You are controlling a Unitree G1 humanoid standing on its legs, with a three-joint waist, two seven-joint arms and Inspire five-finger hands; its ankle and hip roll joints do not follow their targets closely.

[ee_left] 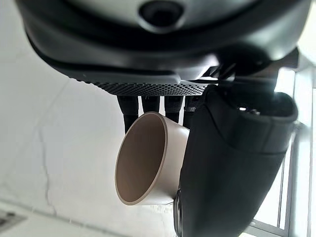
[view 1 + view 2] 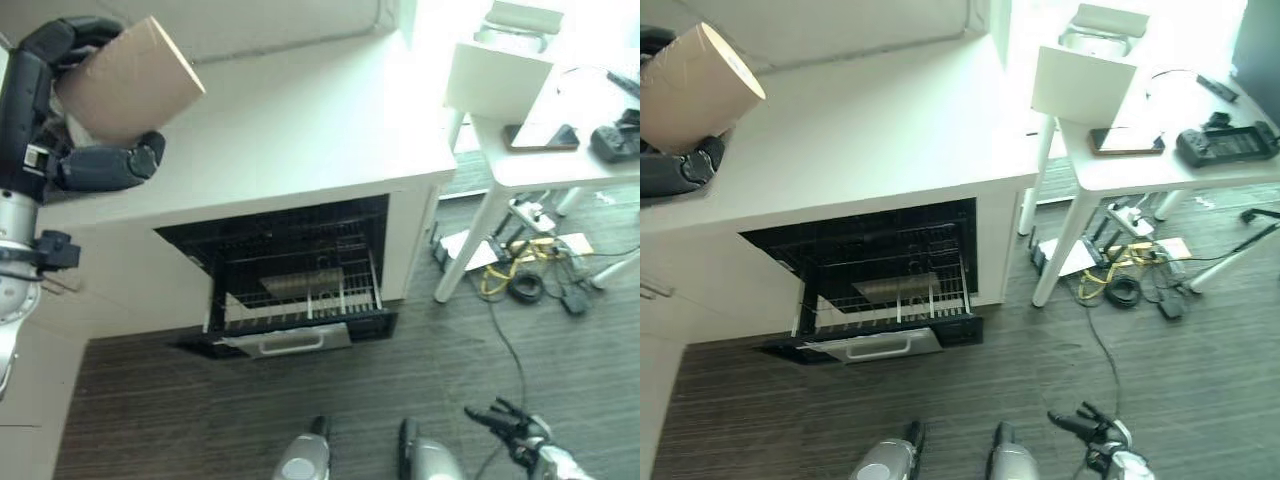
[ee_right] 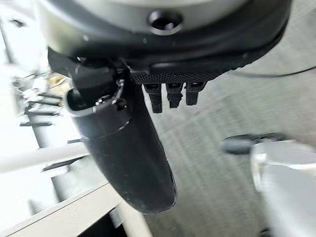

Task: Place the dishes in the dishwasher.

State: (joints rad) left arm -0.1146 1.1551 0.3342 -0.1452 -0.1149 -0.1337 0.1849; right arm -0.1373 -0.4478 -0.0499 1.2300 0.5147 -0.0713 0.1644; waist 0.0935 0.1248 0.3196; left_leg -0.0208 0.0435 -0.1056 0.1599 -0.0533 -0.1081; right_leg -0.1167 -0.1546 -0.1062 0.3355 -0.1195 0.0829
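Observation:
My left hand [image 2: 60, 110] is raised above the white counter [image 2: 300, 130] at the far left, shut on a tan cup [image 2: 130, 80] lying on its side in the grip. In the left wrist view the cup's open mouth [image 1: 143, 158] shows between the fingers and thumb [image 1: 232, 163]. Below the counter the dishwasher [image 2: 285, 280] stands open, its black wire rack [image 2: 300, 295] pulled out like a drawer behind its upright front, with a flat grey dish [image 2: 300, 283] in it. My right hand [image 2: 515, 428] hangs low near the floor at the lower right, fingers straight and holding nothing [image 3: 170, 94].
A white side table [image 2: 560, 140] stands to the right of the counter with a phone [image 2: 540, 137], a dark controller [image 2: 615, 140] and a white box [image 2: 500, 75] on it. Cables and a power strip [image 2: 525, 270] lie on the dark floor beneath it.

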